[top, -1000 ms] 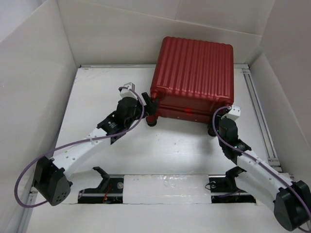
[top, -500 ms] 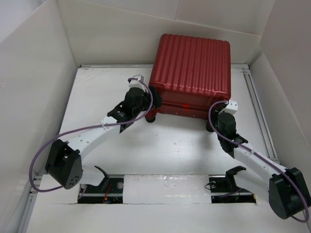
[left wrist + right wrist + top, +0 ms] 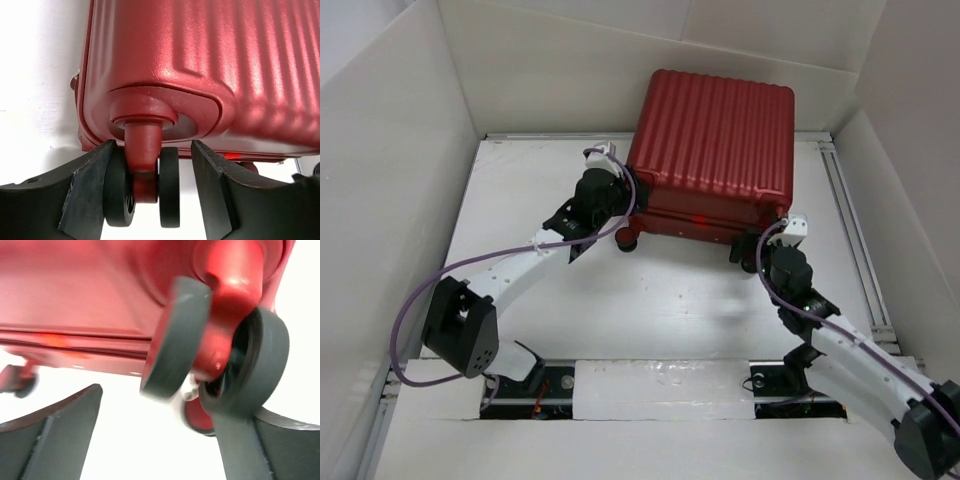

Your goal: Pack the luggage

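From above: shows the luggage (image 3: 715,140) shut at the far middle of the table (image 3: 650,300), ribs running away, wheeled edge nearest. Puts the left gripper (image 3: 625,213) at the near-left corner and the right gripper (image 3: 752,248) at the near-right, the latter nearer.

Left wrist: straddles the left caster (image 3: 142,185) with wide fingers, one seemingly touching.

Right wrist: gapes wide too, gripping nothing, with the right caster (image 3: 175,340) blurred, close ahead, toward the right finger.
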Robot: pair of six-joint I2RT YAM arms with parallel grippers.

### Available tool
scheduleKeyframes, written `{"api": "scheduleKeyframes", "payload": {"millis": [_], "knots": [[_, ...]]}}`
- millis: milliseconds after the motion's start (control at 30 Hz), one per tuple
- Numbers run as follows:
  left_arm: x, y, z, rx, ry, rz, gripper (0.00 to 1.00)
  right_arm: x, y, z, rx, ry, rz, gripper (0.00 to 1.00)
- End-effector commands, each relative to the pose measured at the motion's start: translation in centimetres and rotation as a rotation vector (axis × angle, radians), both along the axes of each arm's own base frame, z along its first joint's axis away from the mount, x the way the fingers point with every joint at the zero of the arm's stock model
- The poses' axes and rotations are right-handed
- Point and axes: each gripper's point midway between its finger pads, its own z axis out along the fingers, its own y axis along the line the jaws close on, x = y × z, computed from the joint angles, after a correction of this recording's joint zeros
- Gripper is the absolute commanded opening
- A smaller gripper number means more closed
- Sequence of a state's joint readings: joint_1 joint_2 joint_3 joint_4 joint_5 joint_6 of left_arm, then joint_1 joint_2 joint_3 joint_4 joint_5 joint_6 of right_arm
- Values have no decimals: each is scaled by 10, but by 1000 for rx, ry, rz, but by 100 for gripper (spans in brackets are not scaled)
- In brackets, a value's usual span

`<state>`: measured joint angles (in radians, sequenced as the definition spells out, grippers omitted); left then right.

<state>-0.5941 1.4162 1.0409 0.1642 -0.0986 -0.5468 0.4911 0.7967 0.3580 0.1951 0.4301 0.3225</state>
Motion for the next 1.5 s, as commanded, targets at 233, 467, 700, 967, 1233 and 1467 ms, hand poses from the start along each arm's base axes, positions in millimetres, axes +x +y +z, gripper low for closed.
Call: {"api": "scheduleKeyframes", "payload": {"millis": [233,467,700,967,1233,1467], "knots": [[-18,1,37,-91,-70,-32,58,-42,0,3,118,-36,-12,100],[-22,-2,27,-90,-56,-54,58,-11,-2,-5,5,77,-89,80],[-23,-2,19,-98,-52,-51,57,15,-12,2,-13,71,-156,73],[-25,-7,22,-117,-63,-82,53,44,-11,17,-27,-1,-146,38],[-24,-10,22,-123,-70,-91,49,40,-11,23,-10,-80,-132,0],[-21,-20,26,-133,-81,-133,29,25,3,28,-18,-100,-81,0]]}}
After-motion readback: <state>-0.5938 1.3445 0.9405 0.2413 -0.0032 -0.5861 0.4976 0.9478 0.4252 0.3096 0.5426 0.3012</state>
